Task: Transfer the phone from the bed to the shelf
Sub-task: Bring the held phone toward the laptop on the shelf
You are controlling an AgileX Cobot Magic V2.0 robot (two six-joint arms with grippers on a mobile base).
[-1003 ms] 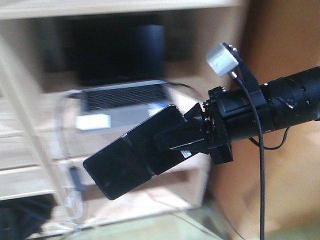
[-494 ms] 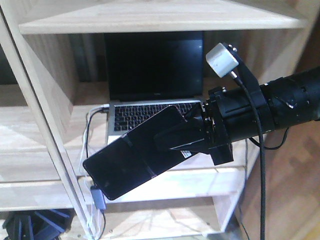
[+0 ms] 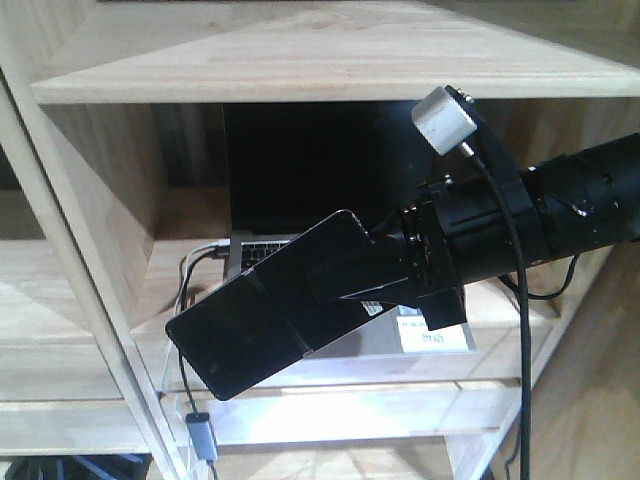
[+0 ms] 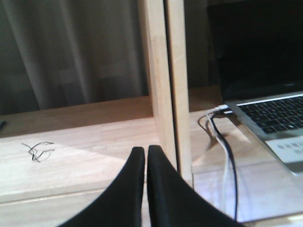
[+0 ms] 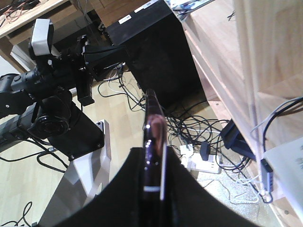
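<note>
Pale wooden shelf (image 3: 300,50) with open laptop (image 3: 300,170), directly ahead. Phone (image 3: 250,330): clamped in right end effector (image 3: 332,286), airborne before shelf, long axis slanting down-left. Left end effector (image 4: 144,158): pinched together, empty.

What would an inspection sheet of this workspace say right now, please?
Surface: shelf, pale wood boards; middle board holds the laptop.
Job's things: phone in the air before the shelf, tilted, not yet set down; bed not in view.
Clutter: laptop open, screen dark, white label on its palm rest.
Grippers: right claw shut on the phone; left claw shut, holding nothing.
Cables: white and dark cables run off the laptop's left side; cable tangle on the floor.
Surroundings: grey curtain behind the shelf; wooden floor.
</note>
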